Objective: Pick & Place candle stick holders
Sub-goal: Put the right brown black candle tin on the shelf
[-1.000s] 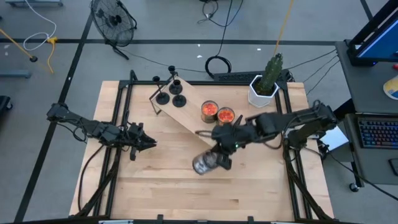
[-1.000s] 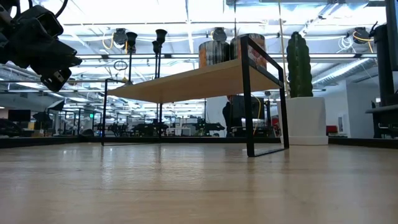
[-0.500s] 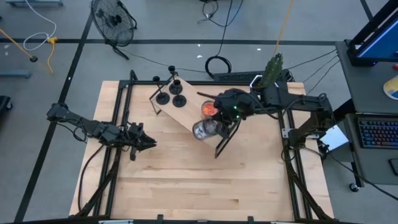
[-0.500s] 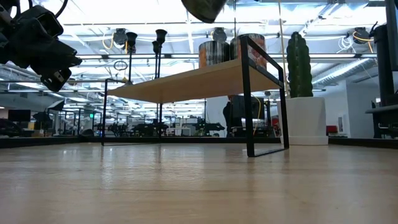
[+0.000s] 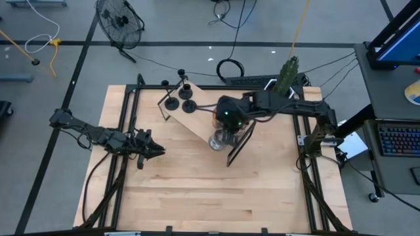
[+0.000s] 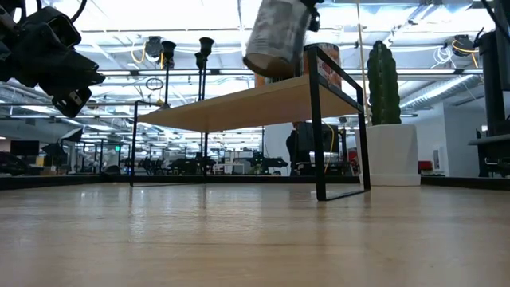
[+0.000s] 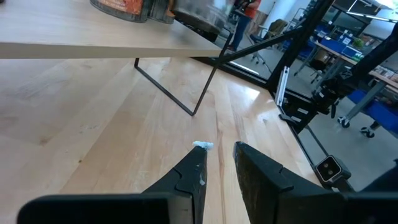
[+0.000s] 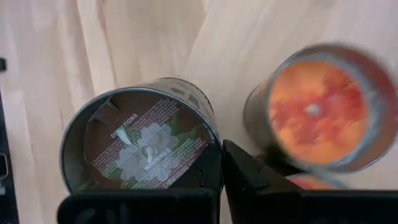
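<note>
Counting three black holders [image 5: 180,98], one visible orange cup [image 8: 317,115], one silvery cup [image 5: 218,139] pinched in right tool [image 8: 221,163]; left tool [image 7: 219,163] narrowly parted.

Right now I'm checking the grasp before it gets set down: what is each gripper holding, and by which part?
The right gripper holds the silvery cup, pinching its rim wall. The left gripper holds nothing.

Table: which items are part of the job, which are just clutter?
Job:
- silvery cup, held in right gripper
- orange glass cups
- black holders
- shelf

Clutter:
- cactus pot
- floor fan
- left gripper, idle
</note>
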